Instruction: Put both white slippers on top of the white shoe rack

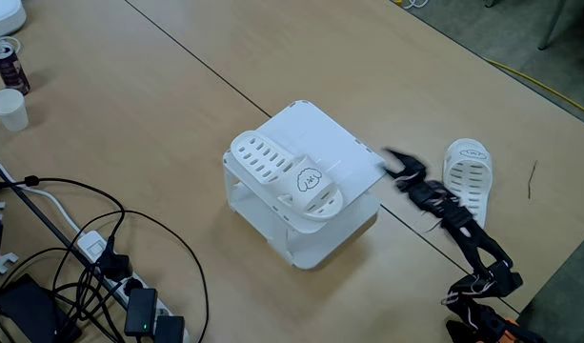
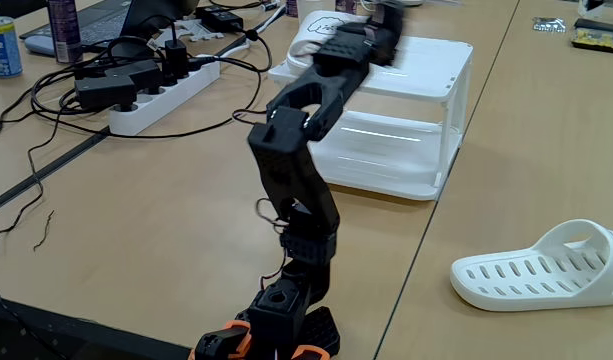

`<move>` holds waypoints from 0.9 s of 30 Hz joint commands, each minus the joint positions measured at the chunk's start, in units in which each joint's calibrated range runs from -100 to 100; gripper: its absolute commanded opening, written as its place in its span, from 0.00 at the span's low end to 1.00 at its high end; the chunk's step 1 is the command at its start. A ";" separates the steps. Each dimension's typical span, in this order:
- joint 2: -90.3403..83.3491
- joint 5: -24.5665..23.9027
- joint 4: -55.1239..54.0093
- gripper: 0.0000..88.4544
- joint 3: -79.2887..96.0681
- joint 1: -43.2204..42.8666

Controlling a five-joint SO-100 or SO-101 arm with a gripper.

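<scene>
One white slipper (image 1: pixel 287 176) lies on top of the white shoe rack (image 1: pixel 344 143), along its left side, strap end toward the front; in a fixed view its strap (image 2: pixel 321 25) peeks out behind the arm. The other white slipper (image 1: pixel 468 171) (image 2: pixel 546 270) rests flat on the table, to the right of the rack. My black gripper (image 1: pixel 391 167) (image 2: pixel 386 12) hovers at the rack's right edge, blurred by motion. Its jaws look spread and hold nothing. It sits between the rack (image 2: pixel 406 120) and the slipper on the table.
A power strip (image 1: pixel 130 295) (image 2: pixel 156 95) with a tangle of black cables lies at the front left of the rack. A paper cup (image 1: pixel 10 108) and a can (image 1: pixel 8 65) stand at the far left. A table seam runs diagonally under the rack.
</scene>
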 commanded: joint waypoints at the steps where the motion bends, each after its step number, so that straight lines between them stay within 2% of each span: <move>1: -5.27 0.42 -1.37 0.23 5.30 18.17; 4: -5.35 0.42 -1.55 0.23 10.89 25.57; 8: -4.68 0.42 -5.17 0.23 17.03 31.08; 15: -3.50 0.42 -9.05 0.23 25.05 32.73; 19: -2.83 0.42 -9.05 0.22 28.57 36.92; 23: 1.71 0.42 -9.14 0.22 29.47 41.44; 27: 8.86 0.42 -11.81 0.22 28.03 42.51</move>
